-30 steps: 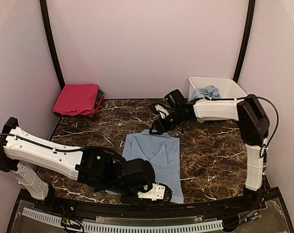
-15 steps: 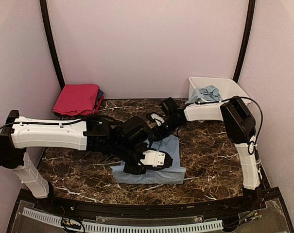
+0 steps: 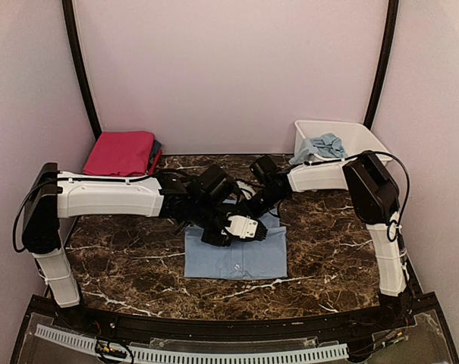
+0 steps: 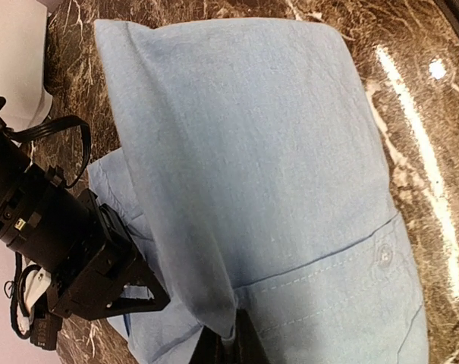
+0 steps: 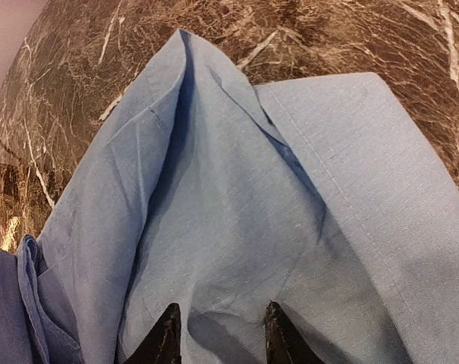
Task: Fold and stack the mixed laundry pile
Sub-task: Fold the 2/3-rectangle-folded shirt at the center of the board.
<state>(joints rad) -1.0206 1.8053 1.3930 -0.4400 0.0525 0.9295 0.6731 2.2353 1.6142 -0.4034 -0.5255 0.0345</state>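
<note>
A pale blue collared shirt [image 3: 237,258] lies folded over on the marble table [image 3: 123,258]; its doubled layer fills the left wrist view [image 4: 275,152]. My left gripper [image 3: 261,232] is shut on the shirt's hem, a thin fold pinched between its fingertips [image 4: 231,349]. My right gripper [image 3: 250,206] sits at the shirt's far end, close to the left one. Its black fingertips [image 5: 165,337] stand apart and rest on rumpled blue cloth [image 5: 237,205], gripping nothing that I can see. The right gripper's black body [image 4: 85,258] shows in the left wrist view.
A folded magenta-pink piece [image 3: 119,154] rests on a dark one [image 3: 155,152] at the back left corner. A white tub [image 3: 358,135] at the back right holds another pale blue garment [image 3: 324,144]. Both arms crowd the table's middle.
My left gripper carried the shirt's near hem away from the front edge toward the collar, folding the shirt in half. The right gripper came down onto the shirt's far end and its jaws narrowed.
</note>
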